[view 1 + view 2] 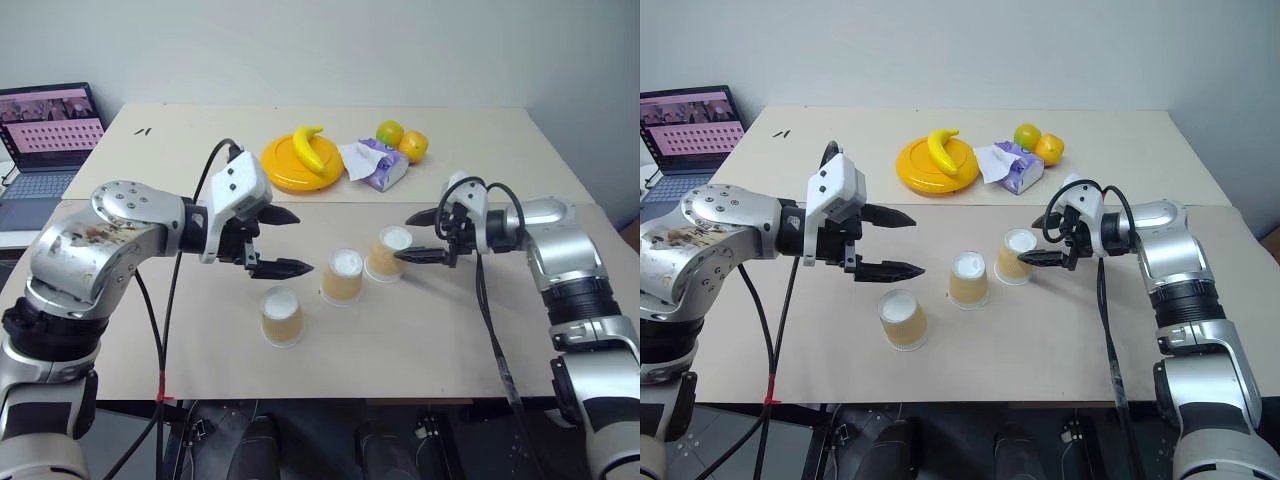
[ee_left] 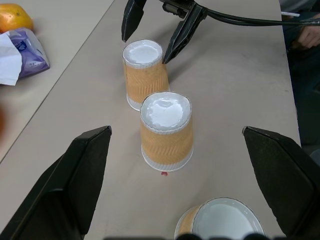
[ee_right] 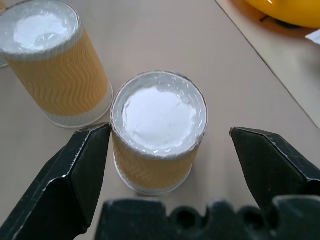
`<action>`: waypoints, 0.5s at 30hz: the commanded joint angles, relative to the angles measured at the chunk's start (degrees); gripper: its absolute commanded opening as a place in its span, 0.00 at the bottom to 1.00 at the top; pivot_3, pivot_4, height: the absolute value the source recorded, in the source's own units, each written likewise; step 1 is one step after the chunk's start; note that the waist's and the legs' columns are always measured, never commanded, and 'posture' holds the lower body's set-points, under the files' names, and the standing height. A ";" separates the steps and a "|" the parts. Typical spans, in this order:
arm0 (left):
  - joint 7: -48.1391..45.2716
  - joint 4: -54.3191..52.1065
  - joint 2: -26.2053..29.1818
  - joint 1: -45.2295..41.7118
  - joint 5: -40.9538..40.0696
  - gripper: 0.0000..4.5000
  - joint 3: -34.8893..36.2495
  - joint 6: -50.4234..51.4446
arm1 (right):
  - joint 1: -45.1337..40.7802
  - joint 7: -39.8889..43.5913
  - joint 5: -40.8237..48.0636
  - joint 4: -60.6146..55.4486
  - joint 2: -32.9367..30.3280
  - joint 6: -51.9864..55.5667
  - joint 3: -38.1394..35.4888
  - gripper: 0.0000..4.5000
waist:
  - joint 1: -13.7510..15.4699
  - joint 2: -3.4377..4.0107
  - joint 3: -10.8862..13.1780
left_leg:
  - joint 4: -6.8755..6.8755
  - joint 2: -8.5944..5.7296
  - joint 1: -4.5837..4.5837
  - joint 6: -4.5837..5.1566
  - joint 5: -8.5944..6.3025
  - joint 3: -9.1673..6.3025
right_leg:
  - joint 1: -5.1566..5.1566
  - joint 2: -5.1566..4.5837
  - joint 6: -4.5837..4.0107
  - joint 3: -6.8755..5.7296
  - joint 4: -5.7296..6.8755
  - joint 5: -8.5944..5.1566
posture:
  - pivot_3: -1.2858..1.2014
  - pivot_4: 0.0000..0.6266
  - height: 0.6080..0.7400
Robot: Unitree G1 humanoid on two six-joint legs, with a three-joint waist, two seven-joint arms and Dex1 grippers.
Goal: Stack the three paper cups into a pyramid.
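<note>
Three cups: all upside down on the counter (image 1: 440, 340), white bases up, in a loose diagonal row, none stacked yet.
Right cup (image 1: 388, 252): farthest along the row, at about 2 o'clock from the middle cup (image 1: 343, 276); the two stand just beside each other, a gap hard to judge.
Left cup (image 1: 281, 316): apart from the others, at about 7 o'clock from the middle cup.
Right hand (image 1: 420, 236): fingers spread wide, holding nothing; the right cup sits between them in the right wrist view, one finger close by its side, touch not certain.
Left hand (image 1: 282, 241): spread wide, empty, hanging above the counter at about 10 o'clock from the middle cup.
Other things: yellow plate (image 1: 290, 172) with a banana (image 1: 310, 148), a tissue pack (image 1: 378, 164) and round fruits (image 1: 403, 140) at 12 o'clock, well apart from the cups.
Risk, closing: a hard squeeze would probably crush the thin paper wall.
Risk, neighbour: the finger nearest the middle cup could nudge or tip it, since those cups stand so close.
Risk, base: the left cup stands far off, so the bottom pair needs closing up or the top cup will fall through.
</note>
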 commanded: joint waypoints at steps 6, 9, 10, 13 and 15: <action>0.64 -1.55 0.62 0.02 0.00 1.00 1.55 -0.52 | -2.82 0.68 -0.19 1.03 1.65 -1.92 0.02 0.99 | 0.00 0.00 0.00 | 0.01 0.00 0.00 0.00 0.00 0.00 | 0.00 0.00 0.00 -0.01 0.01 0.00 | 0.52 0.24 0.94; 0.85 -1.55 0.66 0.04 0.05 1.00 1.61 -0.56 | -3.15 0.62 -0.54 2.25 2.21 -2.58 0.27 0.99 | 0.00 0.00 0.00 | 0.00 0.00 0.00 0.00 0.00 0.00 | 0.00 0.00 0.00 -0.01 0.00 0.00 | 0.52 0.24 0.94; 0.92 -1.53 0.65 0.05 0.08 1.00 1.59 -0.59 | -3.33 0.45 -0.65 2.72 2.41 -2.74 0.27 0.93 | 0.00 0.00 0.00 | 0.00 0.00 0.00 0.00 0.00 0.00 | 0.00 0.00 0.00 -0.01 0.00 0.00 | 0.52 0.24 0.94; 0.97 -1.68 0.85 0.32 0.10 1.00 1.62 -0.70 | -3.38 0.40 -0.78 2.94 2.84 -2.79 0.20 0.78 | 0.00 0.00 0.00 | 0.00 0.00 0.00 0.00 0.00 0.00 | 0.00 0.00 -0.01 -0.01 0.01 0.00 | 0.52 0.24 0.94; 1.04 -1.71 0.84 0.28 0.09 1.00 1.57 -0.69 | -3.24 0.26 -1.04 3.00 3.06 -3.08 0.19 0.63 | 0.00 0.01 0.01 | 0.00 0.00 0.00 0.00 0.00 0.00 | 0.00 0.00 -0.01 -0.01 0.01 0.00 | 0.52 0.24 0.94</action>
